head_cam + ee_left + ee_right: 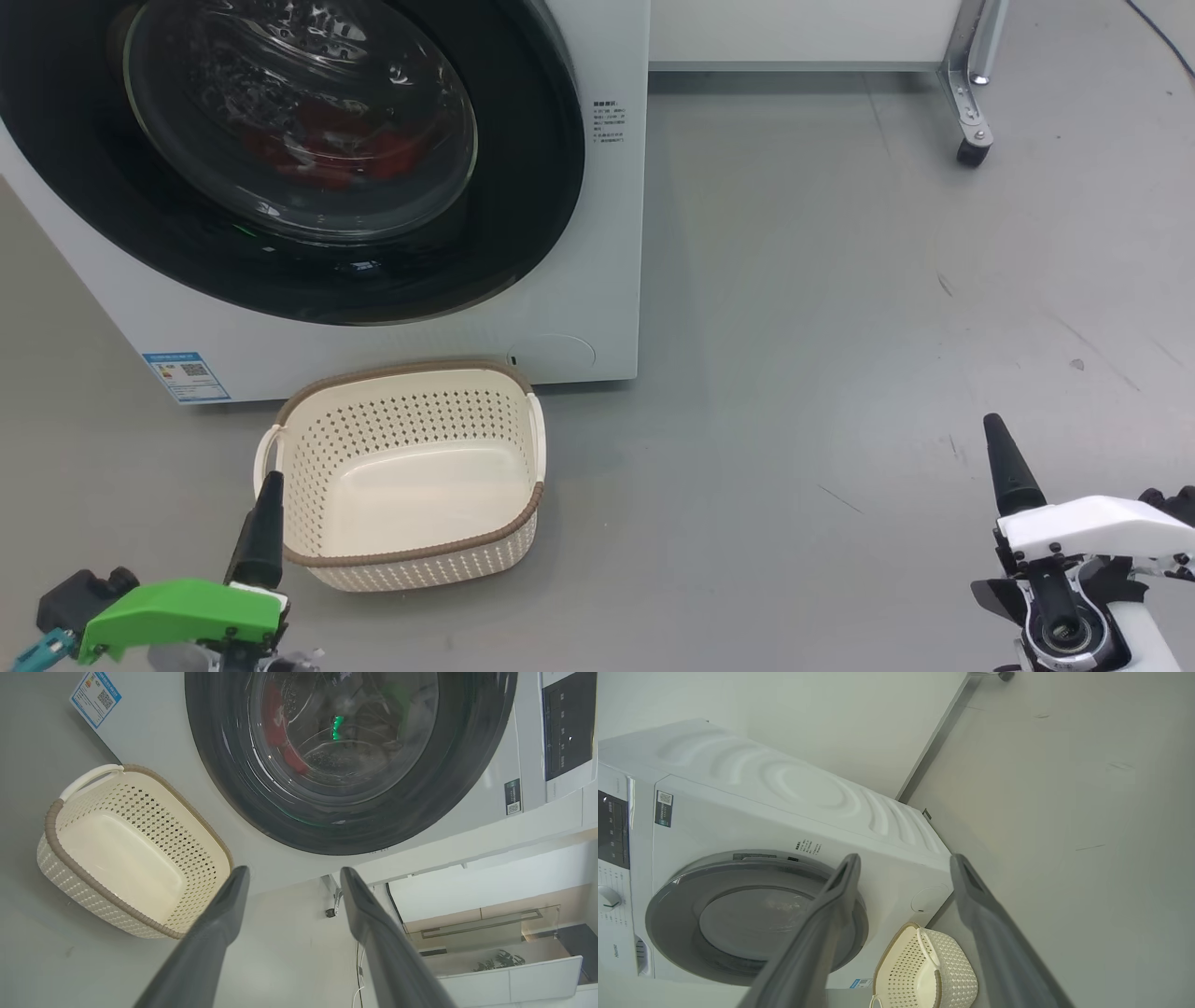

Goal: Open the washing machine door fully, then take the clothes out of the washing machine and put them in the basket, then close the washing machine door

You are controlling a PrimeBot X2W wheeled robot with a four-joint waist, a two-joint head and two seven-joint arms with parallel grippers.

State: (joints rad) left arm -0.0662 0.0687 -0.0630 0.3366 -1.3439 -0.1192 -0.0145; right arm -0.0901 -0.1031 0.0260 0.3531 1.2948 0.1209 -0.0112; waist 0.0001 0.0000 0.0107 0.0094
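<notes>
The white washing machine [597, 233] stands at the upper left, and its round black-rimmed door [523, 187] lies shut against the front. Red clothes [373, 149] show dimly through the glass, and again in the left wrist view [275, 714]. An empty cream basket [401, 369] sits on the floor just in front of the machine. My left gripper [294, 870] is open and hangs short of the basket's near left corner, one dark finger [260, 532] overlapping its rim. Far to the right, my right gripper [905, 856] is open over bare floor, finger [1008, 467] pointing up.
A white cabinet on a metal leg with a caster [971, 140] stands at the back right. Grey floor [840, 373] stretches wide between the machine and my right arm. The machine's control panel [567, 728] sits above the door.
</notes>
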